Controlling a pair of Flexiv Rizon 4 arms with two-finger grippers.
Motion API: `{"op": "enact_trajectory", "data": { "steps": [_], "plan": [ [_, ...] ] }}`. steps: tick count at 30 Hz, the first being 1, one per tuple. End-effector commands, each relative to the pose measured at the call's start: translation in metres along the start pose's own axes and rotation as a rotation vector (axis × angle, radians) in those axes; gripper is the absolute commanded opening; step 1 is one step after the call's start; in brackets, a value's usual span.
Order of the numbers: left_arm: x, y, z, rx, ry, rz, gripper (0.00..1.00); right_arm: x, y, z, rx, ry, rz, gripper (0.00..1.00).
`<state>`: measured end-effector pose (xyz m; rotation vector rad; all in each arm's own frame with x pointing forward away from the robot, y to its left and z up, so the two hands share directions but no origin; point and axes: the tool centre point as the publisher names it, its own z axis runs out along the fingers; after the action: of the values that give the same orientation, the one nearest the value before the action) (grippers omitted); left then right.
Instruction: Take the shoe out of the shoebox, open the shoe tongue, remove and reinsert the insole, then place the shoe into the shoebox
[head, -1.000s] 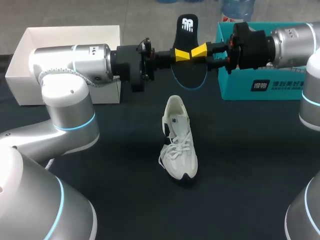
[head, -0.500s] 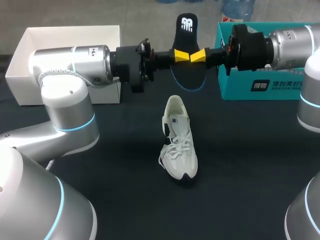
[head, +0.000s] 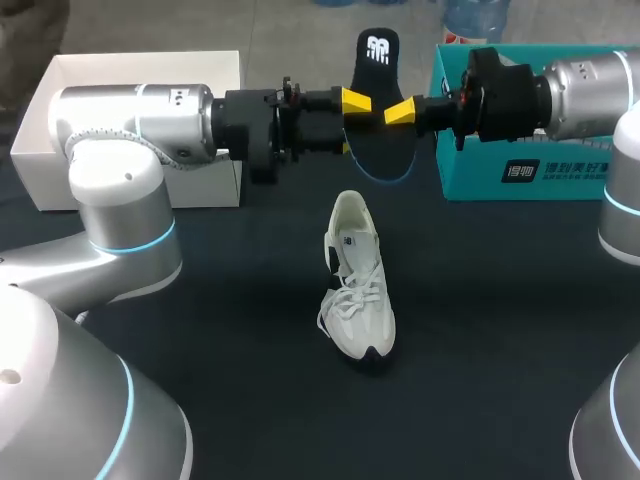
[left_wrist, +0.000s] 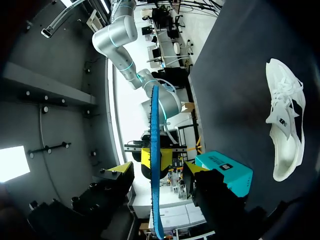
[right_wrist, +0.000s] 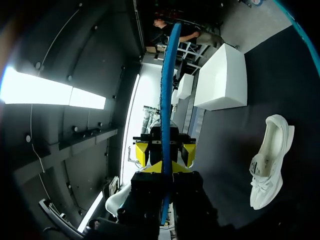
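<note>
Edge-on insole, white shoe beside

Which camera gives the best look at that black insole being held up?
The head view. It shows the insole by its broad face: black, with a white logo at one end and a blue rim. Both wrist views catch it only edge-on, as a thin blue strip, so its face is hidden.
</note>
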<state>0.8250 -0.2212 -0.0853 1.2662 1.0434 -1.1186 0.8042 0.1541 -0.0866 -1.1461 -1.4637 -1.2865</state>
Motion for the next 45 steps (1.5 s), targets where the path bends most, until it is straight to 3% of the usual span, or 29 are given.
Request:
{"op": "enact_trajectory", "data": {
  "steps": [1, 5, 27, 36, 45],
  "plan": [
    [-0.003, 0.002, -0.015, 0.018, 0.011, 0.009, 1.00, 0.002, -0.002, -0.004, 0.000, -0.007, -0.002, 0.00],
    [-0.003, 0.001, -0.028, 0.088, 0.046, 0.027, 1.00, 0.003, -0.001, -0.007, 0.003, -0.021, 0.000, 0.00],
    [0.006, 0.015, -0.115, 0.279, 0.248, 0.099, 1.00, 0.005, 0.016, -0.004, -0.011, -0.129, -0.176, 0.00],
    [0.023, 0.023, -0.147, 0.304, 0.354, 0.102, 1.00, 0.002, 0.021, -0.003, -0.026, -0.150, -0.200, 0.00],
    [0.027, 0.038, -0.164, 0.330, 0.372, 0.157, 1.00, 0.001, 0.031, -0.002, -0.060, -0.170, -0.230, 0.00]
  ]
}}
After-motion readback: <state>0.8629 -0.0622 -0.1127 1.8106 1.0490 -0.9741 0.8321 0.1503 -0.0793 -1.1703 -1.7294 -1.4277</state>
